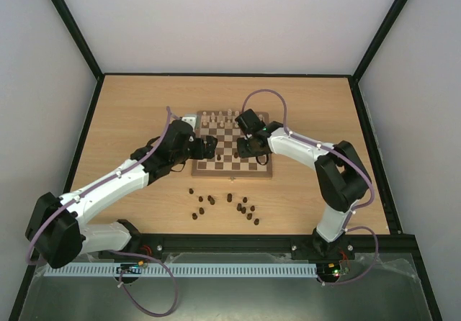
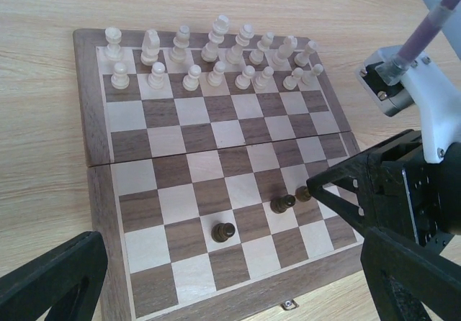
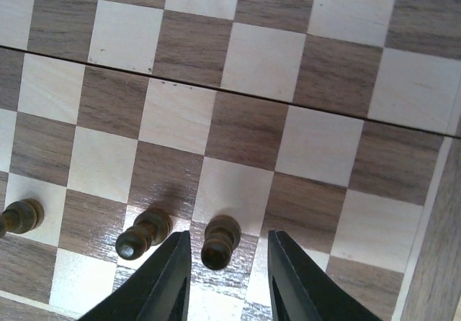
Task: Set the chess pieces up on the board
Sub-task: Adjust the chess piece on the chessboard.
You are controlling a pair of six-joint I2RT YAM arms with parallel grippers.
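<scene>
Straddling a dark pawn (image 3: 218, 252) on the board (image 3: 317, 141) with right pincer (image 3: 229, 234) – unclenched, gaps both sides. Hovering left pincer (image 1: 207, 147) by board edge, released wide.

Table (image 1: 130, 112): pale wood, dark frame at edges.
Board (image 1: 216, 172): lies flat on table, near its middle.
Loose dark chess pieces (image 1: 229, 197): scattered on table, beyond Board's near edge, not touching it.

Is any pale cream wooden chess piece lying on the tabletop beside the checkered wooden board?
No, every loose piece on the tabletop is dark brown.
</scene>
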